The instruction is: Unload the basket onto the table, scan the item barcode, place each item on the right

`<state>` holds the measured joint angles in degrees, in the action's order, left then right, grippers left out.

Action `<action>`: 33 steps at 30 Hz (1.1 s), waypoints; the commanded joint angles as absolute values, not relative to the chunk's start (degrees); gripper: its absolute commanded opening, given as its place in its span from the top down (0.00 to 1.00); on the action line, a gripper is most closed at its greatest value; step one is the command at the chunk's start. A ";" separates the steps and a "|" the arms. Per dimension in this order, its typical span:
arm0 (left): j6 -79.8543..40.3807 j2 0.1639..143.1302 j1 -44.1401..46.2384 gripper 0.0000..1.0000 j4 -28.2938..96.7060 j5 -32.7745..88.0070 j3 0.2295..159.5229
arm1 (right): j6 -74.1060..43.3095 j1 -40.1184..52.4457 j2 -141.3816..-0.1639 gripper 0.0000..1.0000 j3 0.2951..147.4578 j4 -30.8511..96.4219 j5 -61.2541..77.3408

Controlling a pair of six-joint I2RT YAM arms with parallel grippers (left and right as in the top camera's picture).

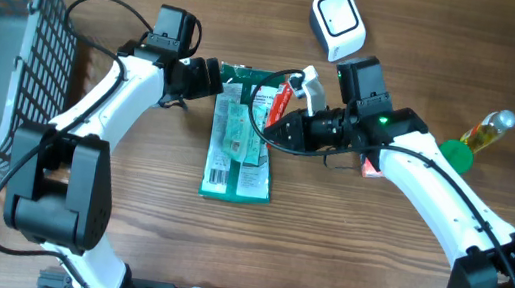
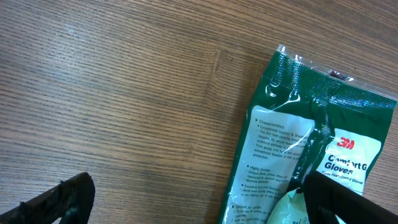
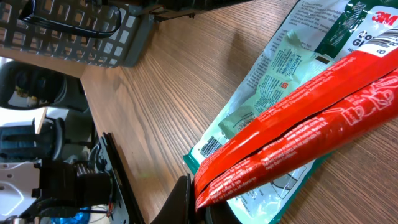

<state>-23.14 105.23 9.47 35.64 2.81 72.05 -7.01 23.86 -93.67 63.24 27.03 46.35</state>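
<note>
The right gripper (image 1: 277, 127) was pressed together on one end of a red sachet (image 3: 298, 140), pinching it well above the table (image 1: 343, 257). In the right wrist view the sachet ran up and away from the jaws as two long red folds printed with white text. It hung over a green glove pack (image 1: 241, 137) that lay flat on the wood; from these views it could not be told whether the two touched. A barcode (image 3: 209, 145) showed on the pack's white label, at the end nearer the table's front edge.

The left gripper (image 1: 215, 75) had its fingers (image 2: 62, 198) spread wide and held nothing. It sat at the pack's far end, with one finger over the pack's top corner and the other over bare wood.

A white scanner (image 1: 338, 24) stood past the right wrist, towards the back of the table and apart from the sachet. A bottle (image 1: 486, 131) with yellow liquid lay well off to the right. A grey wire basket (image 1: 52, 24) stood at the left edge of the table
</note>
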 commanded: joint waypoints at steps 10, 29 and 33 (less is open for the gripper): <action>-22.28 105.67 9.50 0.00 35.42 1.85 72.20 | -5.98 24.05 -93.38 0.96 63.24 26.83 45.82; -22.28 105.67 9.47 0.00 35.42 1.85 72.20 | 6.44 20.67 -93.38 0.96 82.06 50.59 29.21; -22.28 105.67 9.47 0.00 35.42 1.85 72.20 | 13.45 20.71 -93.43 0.96 102.35 64.55 9.08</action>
